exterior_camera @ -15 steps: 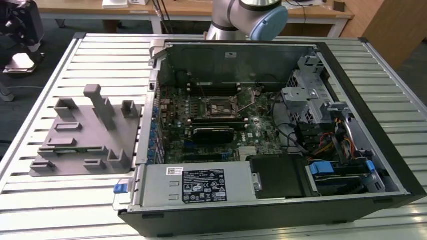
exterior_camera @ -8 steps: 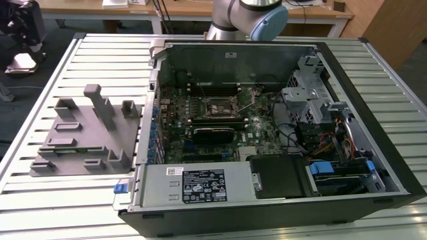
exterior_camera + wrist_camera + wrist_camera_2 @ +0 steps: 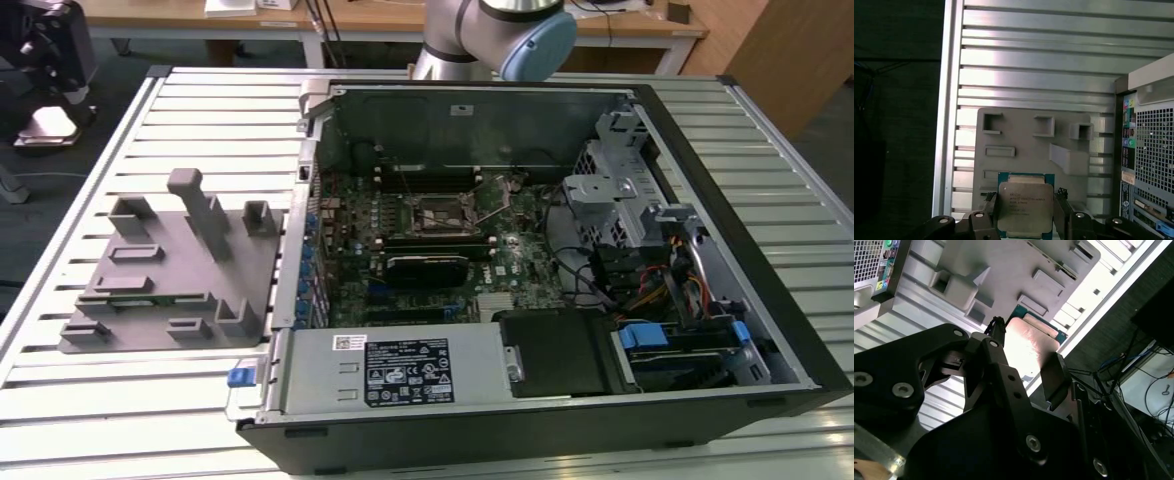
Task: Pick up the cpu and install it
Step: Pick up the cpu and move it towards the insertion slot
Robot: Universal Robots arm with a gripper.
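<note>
The cpu (image 3: 1025,206) is a flat square chip with a shiny silver-grey top plate and a green rim. It sits between the two black fingers (image 3: 989,212) of my gripper (image 3: 1025,215), which is shut on it. In the second wrist view the cpu (image 3: 1030,342) is pinched at its opposite edges by the gripper (image 3: 1026,354). It hangs well above the grey tray (image 3: 1019,132) with upright blocks. The black square socket frame (image 3: 447,213) with its metal lever lies on the motherboard inside the open computer case (image 3: 534,250).
The grey tray (image 3: 160,270) lies on the slatted metal table (image 3: 200,110) at the exterior view's left of the case. The arm's base (image 3: 494,30) stands behind the case. Drive cages and cables (image 3: 641,260) fill the case's right side. The table edge (image 3: 944,125) borders dark floor.
</note>
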